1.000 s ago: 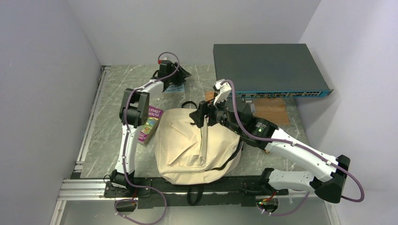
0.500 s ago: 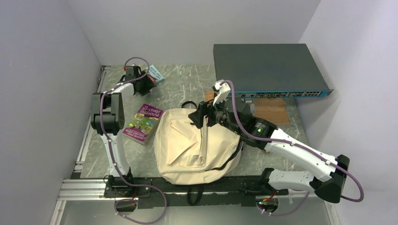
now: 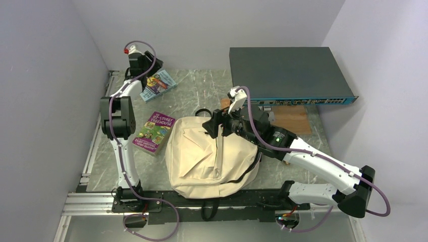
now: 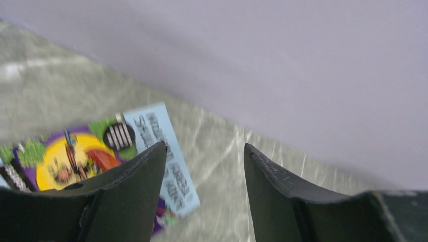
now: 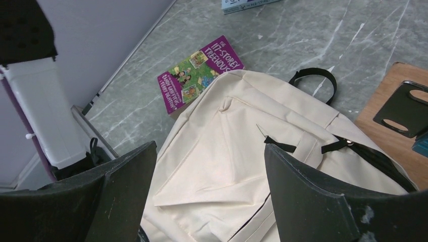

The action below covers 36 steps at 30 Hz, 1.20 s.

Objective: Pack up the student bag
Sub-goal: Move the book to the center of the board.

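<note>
Near the middle of the table (image 3: 202, 85), toward my side, the student bag (image 3: 212, 156) lies flat with its front pocket up and its black carry loop pointing to the far side. A dark zipper line runs along its right flank, and black straps trail off its near edge.

On the right wrist camera I see the right gripper (image 5: 207, 148) spread wide with nothing between its fingers. It hangs above the far part of the bag, apart from the cloth.

Far left, close to the wall, the left gripper (image 4: 204, 171) is also released, its two fingers parted and empty. It hovers over a book with a pale blue edge (image 3: 158, 84) that lies flat on the table, clear of the bag. That wrist picture is blurred, so I can't read the cover.

A purple paperback (image 3: 154, 132) lies just beside the bag's left edge; whether they touch I cannot tell. A dark network switch (image 3: 290, 73) sits at the far right, with a wooden board (image 3: 292, 118) in front of it
</note>
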### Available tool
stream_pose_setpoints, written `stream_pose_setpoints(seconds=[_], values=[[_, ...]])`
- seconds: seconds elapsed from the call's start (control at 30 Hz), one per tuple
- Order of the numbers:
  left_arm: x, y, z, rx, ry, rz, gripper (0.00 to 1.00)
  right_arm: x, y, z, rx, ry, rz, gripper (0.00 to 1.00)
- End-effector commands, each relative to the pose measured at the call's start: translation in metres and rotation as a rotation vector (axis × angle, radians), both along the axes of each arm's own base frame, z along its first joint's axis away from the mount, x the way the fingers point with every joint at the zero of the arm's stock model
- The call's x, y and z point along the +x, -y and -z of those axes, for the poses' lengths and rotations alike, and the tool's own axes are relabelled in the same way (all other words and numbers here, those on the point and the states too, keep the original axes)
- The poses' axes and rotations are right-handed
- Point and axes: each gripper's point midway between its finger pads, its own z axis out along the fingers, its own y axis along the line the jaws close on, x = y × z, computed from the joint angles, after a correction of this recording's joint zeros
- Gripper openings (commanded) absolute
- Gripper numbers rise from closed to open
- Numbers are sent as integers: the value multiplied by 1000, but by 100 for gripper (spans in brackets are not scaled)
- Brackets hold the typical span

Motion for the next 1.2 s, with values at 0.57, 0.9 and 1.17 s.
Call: stream_pose_setpoints(seconds=[0.57, 0.9, 1.17], values=[[80, -56, 52, -213, -41, -403, 70, 9, 5, 14, -9, -32, 48, 81], [55, -40, 125, -324, -302, -392, 66, 9, 11, 12, 8, -29, 58, 81], [-1, -31, 150, -280, -535, -387, 66, 11, 9, 12, 20, -27, 57, 82]])
